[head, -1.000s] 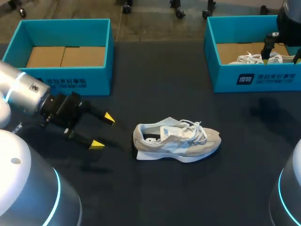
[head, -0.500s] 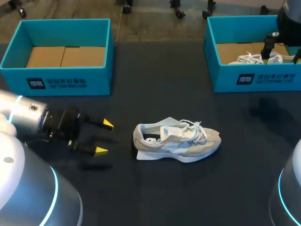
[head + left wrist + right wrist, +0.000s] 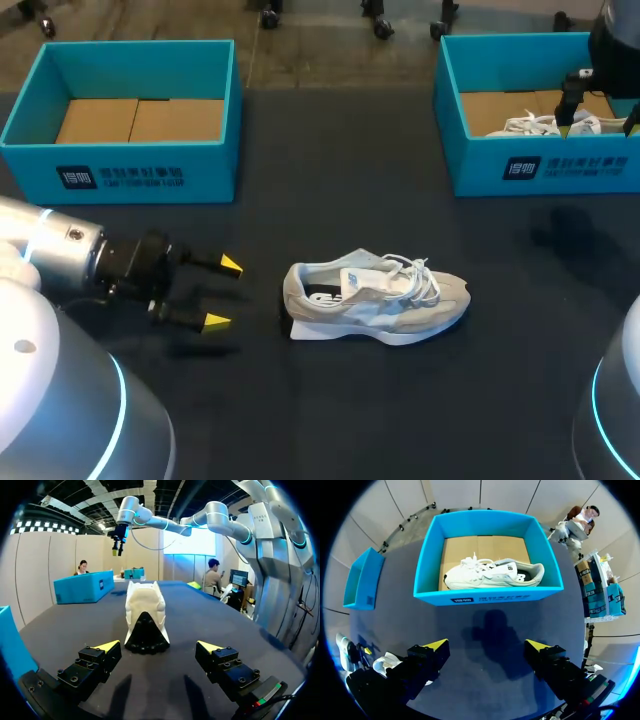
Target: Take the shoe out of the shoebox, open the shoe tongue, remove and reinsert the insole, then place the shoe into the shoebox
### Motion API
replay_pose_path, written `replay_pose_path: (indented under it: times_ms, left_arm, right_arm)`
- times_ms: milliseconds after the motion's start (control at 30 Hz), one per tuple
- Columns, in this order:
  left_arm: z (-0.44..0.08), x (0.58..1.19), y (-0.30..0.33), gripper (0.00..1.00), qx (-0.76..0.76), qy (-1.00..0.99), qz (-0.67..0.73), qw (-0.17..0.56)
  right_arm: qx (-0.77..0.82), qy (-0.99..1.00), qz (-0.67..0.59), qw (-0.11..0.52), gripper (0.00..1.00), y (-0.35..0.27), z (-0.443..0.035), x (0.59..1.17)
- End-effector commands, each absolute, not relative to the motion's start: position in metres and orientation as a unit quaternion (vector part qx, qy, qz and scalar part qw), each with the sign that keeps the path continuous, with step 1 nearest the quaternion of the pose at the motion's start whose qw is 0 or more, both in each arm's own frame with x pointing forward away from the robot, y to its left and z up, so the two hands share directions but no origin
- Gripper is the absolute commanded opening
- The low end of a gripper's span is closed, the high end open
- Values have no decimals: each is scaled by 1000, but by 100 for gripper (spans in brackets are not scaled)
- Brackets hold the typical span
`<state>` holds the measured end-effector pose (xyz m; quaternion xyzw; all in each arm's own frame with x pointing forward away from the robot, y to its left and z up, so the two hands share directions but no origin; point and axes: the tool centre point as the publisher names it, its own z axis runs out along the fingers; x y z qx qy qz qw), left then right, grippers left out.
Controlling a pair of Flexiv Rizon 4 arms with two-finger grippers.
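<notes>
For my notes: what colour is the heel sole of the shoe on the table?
Black. The heel sole shows best in left wrist view.

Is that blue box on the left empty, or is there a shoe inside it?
Empty. The left shoebox shows only its bare cardboard floor; one shoe lies on the table, outside it.

The shoe (image 3: 375, 297) lay on its sole near the middle of the table (image 3: 340, 180), toe toward the right and heel toward the left. The left gripper (image 3: 225, 293) sat low just left of the heel, apart from it, with its fingers pointing at it. The left shoebox (image 3: 130, 178) stood at the table's far left. The right shoebox (image 3: 560, 168) stood at its far right, with a second shoe (image 3: 525, 125) lying inside. The right gripper (image 3: 598, 118) hung high over the table by the right shoebox.
</notes>
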<state>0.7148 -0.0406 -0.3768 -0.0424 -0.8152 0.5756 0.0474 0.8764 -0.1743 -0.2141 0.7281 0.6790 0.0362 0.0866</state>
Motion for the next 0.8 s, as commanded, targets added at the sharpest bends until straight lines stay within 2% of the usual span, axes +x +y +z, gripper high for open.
replay_pose_path:
  times_ms: [33,800]
  left_arm:
    - [-377,714,-41,100,-42,-816,575,46]
    - [-391,732,-93,100,-24,-810,585,13]
  right_arm:
    - [728,679,38,87,100,-175,-214,876]
    - [728,679,38,87,100,-175,-214,876]
